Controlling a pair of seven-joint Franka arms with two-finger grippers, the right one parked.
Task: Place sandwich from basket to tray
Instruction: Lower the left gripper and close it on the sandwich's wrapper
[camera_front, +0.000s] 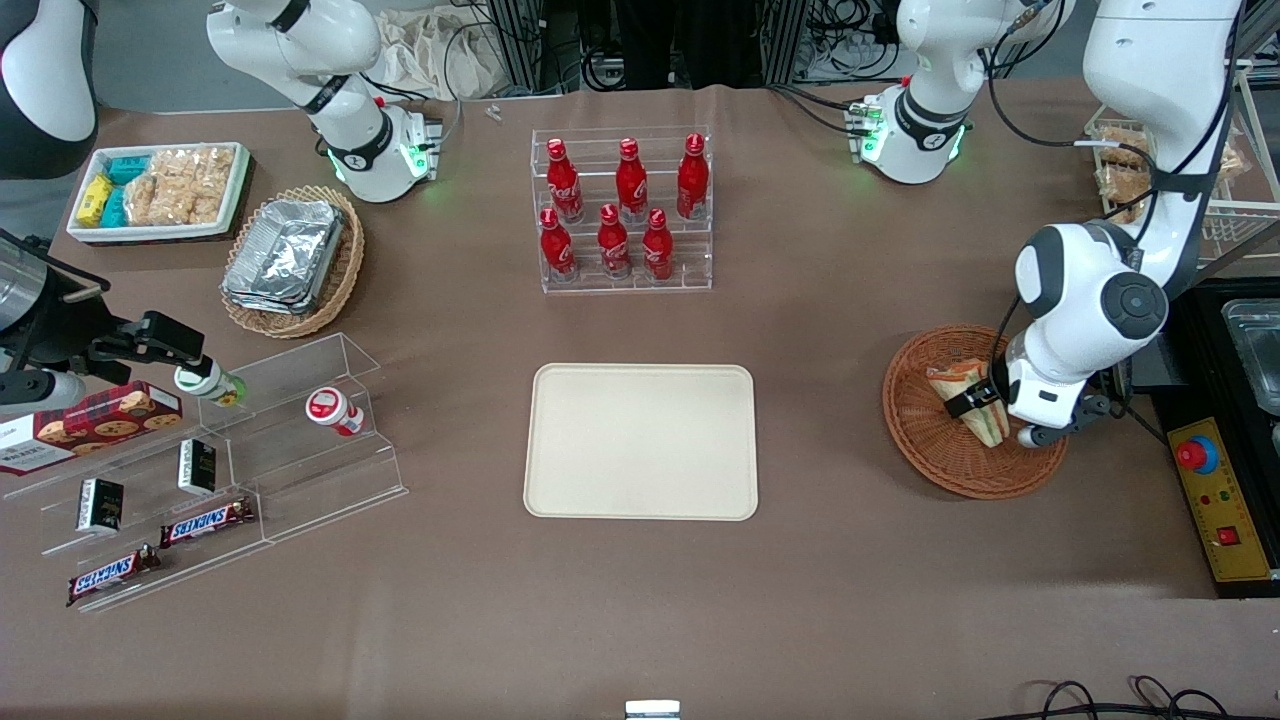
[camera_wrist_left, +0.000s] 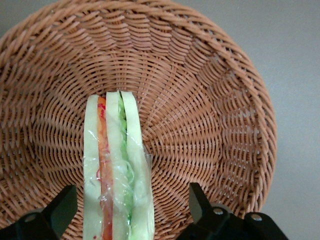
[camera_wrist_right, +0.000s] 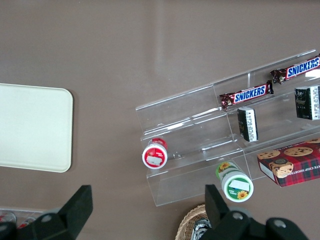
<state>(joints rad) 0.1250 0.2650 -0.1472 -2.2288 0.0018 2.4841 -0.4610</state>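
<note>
Item: 1 sandwich (camera_wrist_left: 117, 170), in basket (camera_wrist_left: 210, 90), standing between our gripper's (camera_wrist_left: 127, 210) 2 spread fingers (camera_wrist_left: 62, 205), untouched. We judge it light, soft, slippery-wrapped; grip flat bread faces gently.

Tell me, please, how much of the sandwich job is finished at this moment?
Nothing is delivered yet. The sandwich lies in the basket, and the pincer sits open over it, one finger on each side, not gripping. Left to do: close, lift, carry and set it on the tray, which holds nothing.
</note>
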